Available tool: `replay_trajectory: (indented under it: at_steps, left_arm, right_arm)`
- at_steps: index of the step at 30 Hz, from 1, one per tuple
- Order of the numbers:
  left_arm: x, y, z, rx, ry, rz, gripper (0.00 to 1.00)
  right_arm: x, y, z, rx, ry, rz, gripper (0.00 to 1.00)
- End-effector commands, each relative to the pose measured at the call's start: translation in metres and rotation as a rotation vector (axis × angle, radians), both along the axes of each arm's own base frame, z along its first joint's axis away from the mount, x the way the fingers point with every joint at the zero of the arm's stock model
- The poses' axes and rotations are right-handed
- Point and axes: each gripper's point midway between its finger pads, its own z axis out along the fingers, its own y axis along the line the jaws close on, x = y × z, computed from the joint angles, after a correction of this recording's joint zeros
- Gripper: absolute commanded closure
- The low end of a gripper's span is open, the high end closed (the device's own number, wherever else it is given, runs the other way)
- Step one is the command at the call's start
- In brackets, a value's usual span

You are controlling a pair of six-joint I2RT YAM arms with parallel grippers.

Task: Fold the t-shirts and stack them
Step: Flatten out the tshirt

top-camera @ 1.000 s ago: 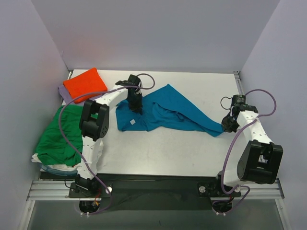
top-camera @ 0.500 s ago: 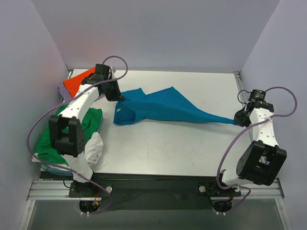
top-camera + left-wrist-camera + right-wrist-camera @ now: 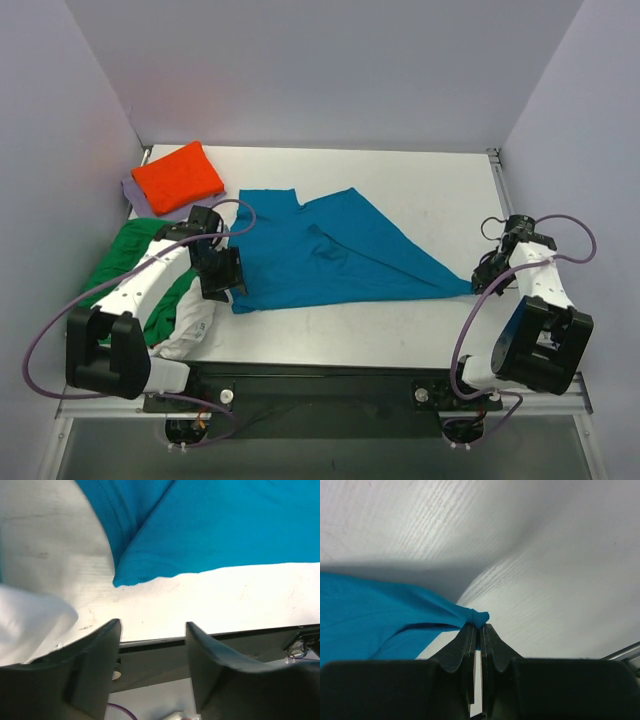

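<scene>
White table [image 3: 400, 180] boxed in by pale walls [image 3: 330, 70], with the teal t-shirt [image 3: 320, 250] spread across the middle.

The teal one lies mostly flat, wide on my left side and tapering to a point on the right. The green t-shirt [image 3: 125, 260] is heaped at the left edge, and the white t-shirt [image 3: 190, 325] pokes out beside it near me. The folded orange t-shirt [image 3: 178, 176] sits far left on top of the lavender t-shirt [image 3: 133, 190]. My left claw [image 3: 152, 625] hangs just off the teal shirt's near-left corner, jaws well apart and holding nothing. My right claw [image 3: 480, 625] is pinched tight on the shirt's pointed right tip.
</scene>
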Motion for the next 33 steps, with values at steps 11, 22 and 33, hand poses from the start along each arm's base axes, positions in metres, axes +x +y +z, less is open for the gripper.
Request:
replay_trajectory:
  at_steps: [11,22,33]
  left_arm:
    - [0.138,-0.075,0.069,-0.058,-0.409,-0.184,0.32]
    - [0.225,-0.166,0.052,0.004,-0.579,-0.588,0.29]
    - [0.236,-0.186,0.013,-0.029,-0.588,-0.731,0.26]
  right_arm:
    - [-0.018,0.018,0.004,0.051,-0.005,0.015,1.0]
    - [-0.007,0.027,0.008,0.103,-0.047,0.03,1.0]
    - [-0.003,0.032,0.008,0.14,-0.04,0.058,1.0]
